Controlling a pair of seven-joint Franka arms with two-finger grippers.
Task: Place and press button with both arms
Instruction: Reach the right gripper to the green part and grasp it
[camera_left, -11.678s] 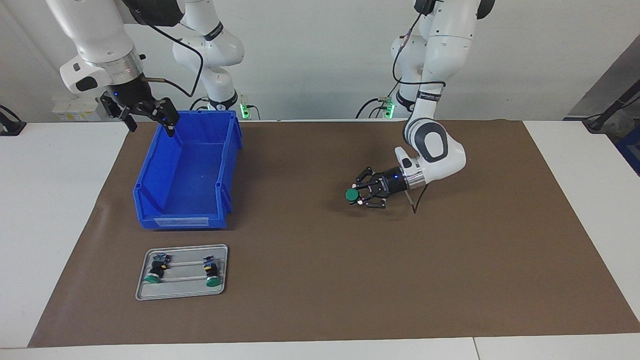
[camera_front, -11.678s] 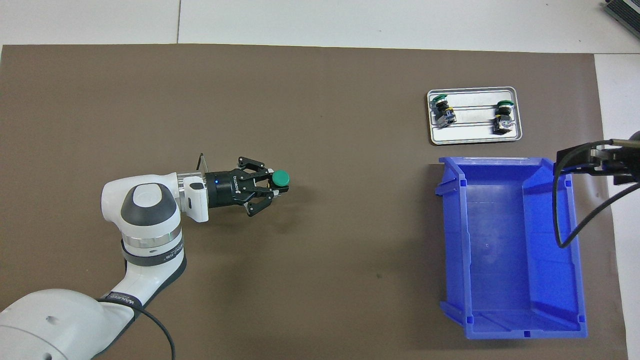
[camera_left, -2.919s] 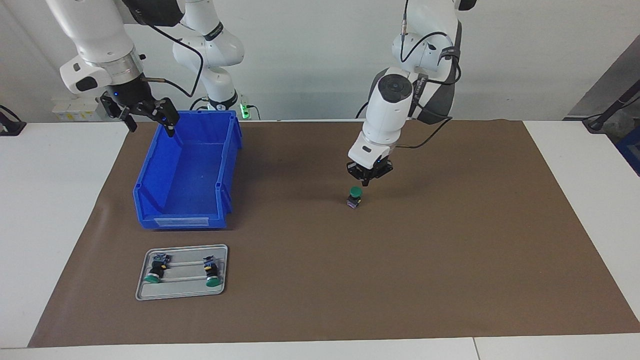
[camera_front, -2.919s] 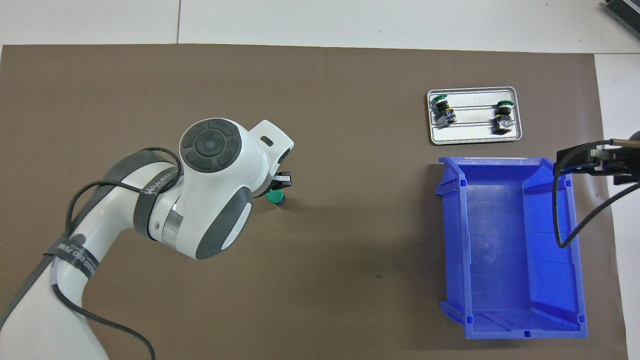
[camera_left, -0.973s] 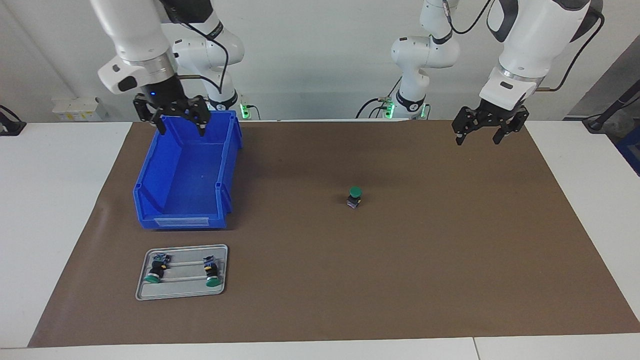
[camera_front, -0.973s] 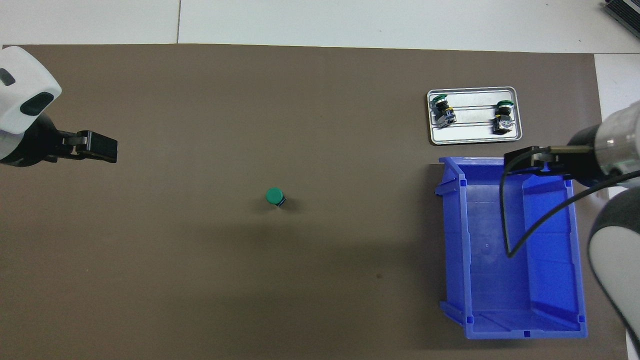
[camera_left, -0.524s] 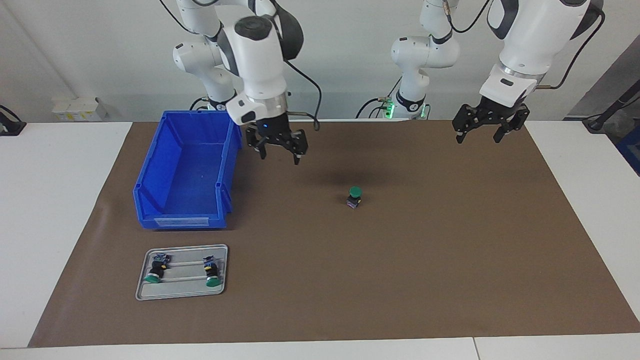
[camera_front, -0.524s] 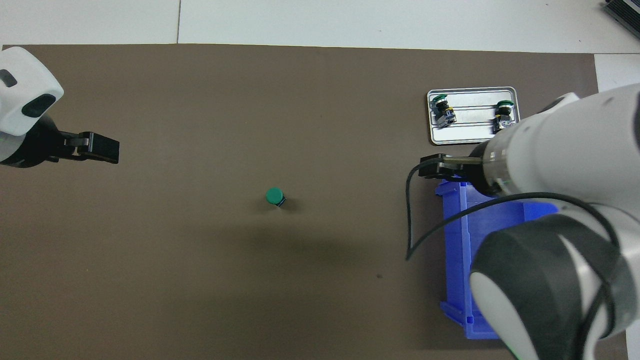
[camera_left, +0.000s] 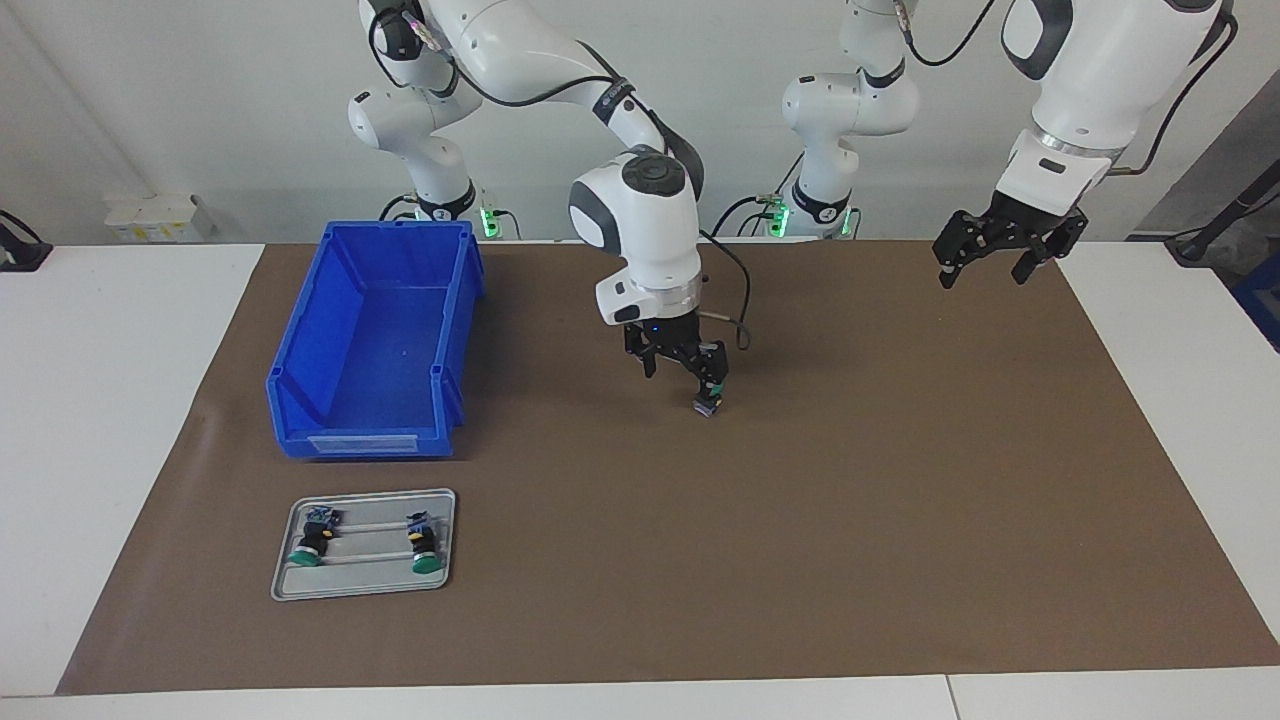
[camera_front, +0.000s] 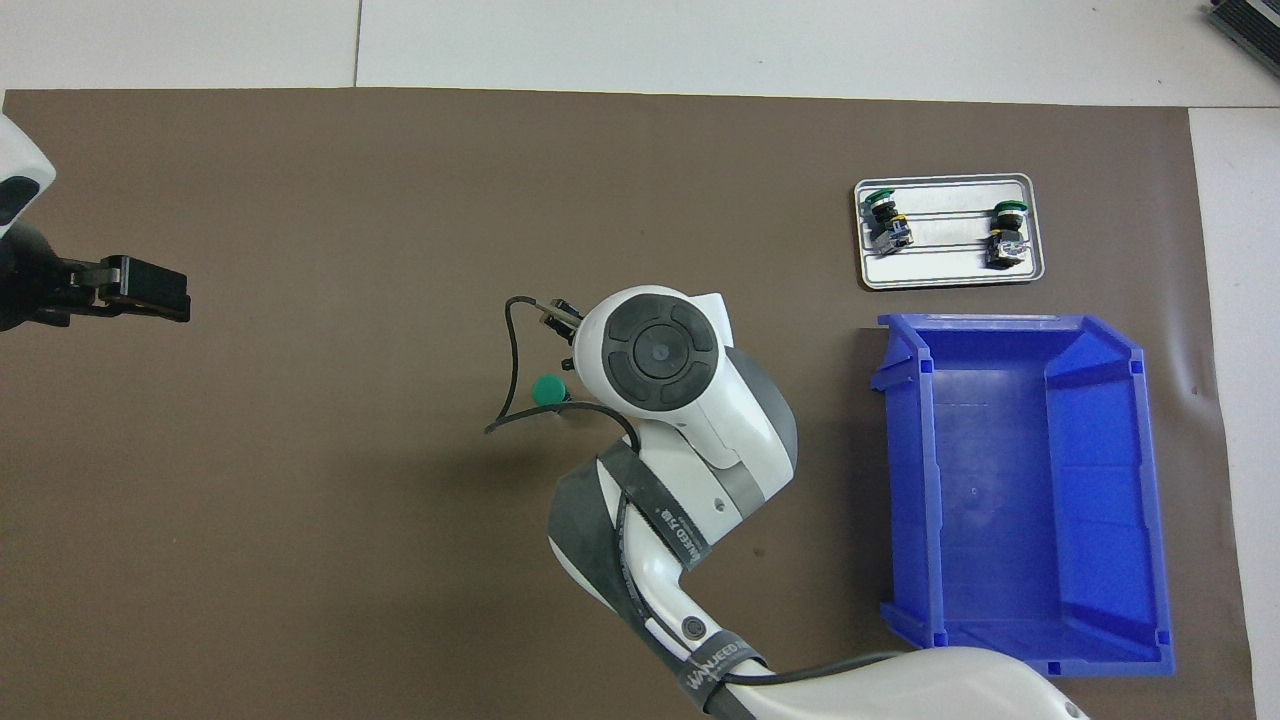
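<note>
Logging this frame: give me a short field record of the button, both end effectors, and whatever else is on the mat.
button: upright mid-mat, green cap up
right end effector: open, pointing down at the button, one fingertip over the cap; contact cannot be told
left end effector: open, empty, raised over the mat's edge at the left arm's end, waiting
bin: blue, empty, toward the right arm's end
tray: farther from the robots than the bin, holds two spare buttons lying down
</note>
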